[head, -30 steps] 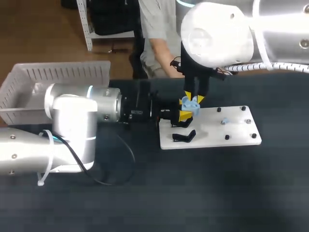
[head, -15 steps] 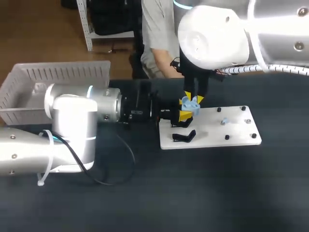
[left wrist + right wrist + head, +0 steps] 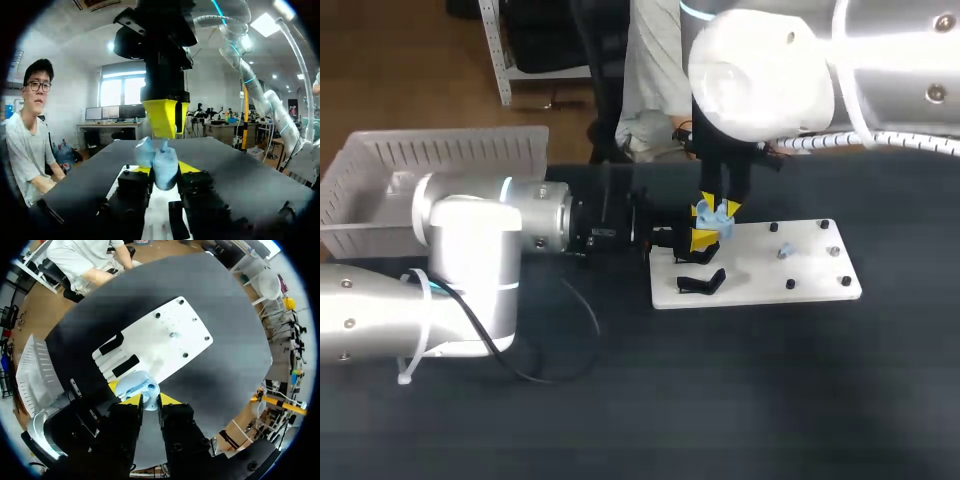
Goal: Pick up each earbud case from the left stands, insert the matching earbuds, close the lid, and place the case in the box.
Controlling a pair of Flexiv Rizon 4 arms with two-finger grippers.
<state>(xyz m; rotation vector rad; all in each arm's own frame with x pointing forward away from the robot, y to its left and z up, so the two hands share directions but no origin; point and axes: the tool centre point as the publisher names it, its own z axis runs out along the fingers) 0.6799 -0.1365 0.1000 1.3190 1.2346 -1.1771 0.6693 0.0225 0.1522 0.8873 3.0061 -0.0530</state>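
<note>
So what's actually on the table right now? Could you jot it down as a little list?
Left gripper: shut on the light-blue earbud case
Right gripper: directly above the case, yellow tips pointing down
White board: lies under both grippers
Black stand: on the board's near left corner
Grey box: far left, behind the left arm

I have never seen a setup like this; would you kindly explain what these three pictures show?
Two robot arms work at a dark table. One picture looks down from overhead; the two round ones come from cameras on each arm's wrist. On the table lies a white board with pegs and a black stand; a grey box stands at the left. The left tool grips a blue case; the right tool, from above, pinches what looks like an earbud at it.
</note>
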